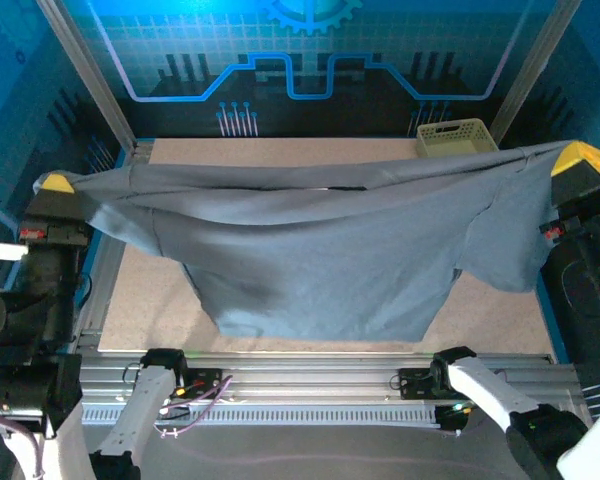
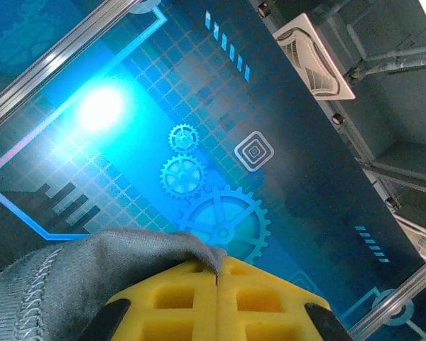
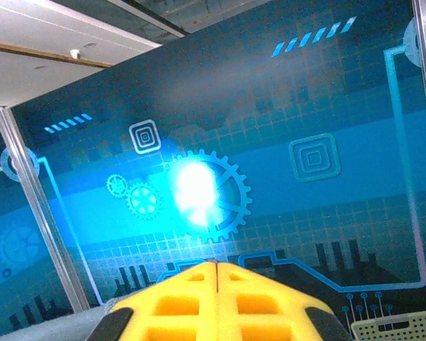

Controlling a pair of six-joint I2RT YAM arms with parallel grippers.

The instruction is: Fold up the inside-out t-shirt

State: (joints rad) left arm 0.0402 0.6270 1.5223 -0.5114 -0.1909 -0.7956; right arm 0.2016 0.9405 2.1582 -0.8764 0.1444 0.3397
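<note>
My left pincer (image 1: 58, 184) and right pincer (image 1: 583, 158) are both clenched on the inside-out t-shirt (image 1: 320, 260), which is stretched between the 2 and sagging above the table (image 1: 150, 300). No fold shows yet. As I judge it, laying it flat and every fold remain.

The dark slate-grey fabric t-shirt (image 1: 320, 270) hangs spread between my left gripper (image 1: 58, 183), at the left edge of the beige flat table (image 1: 150, 300), and my right gripper (image 1: 583, 158), at its right edge. The pale yellow-green plastic basket (image 1: 456, 137) sits on the far right corner, behind the shirt's upper edge.
</note>
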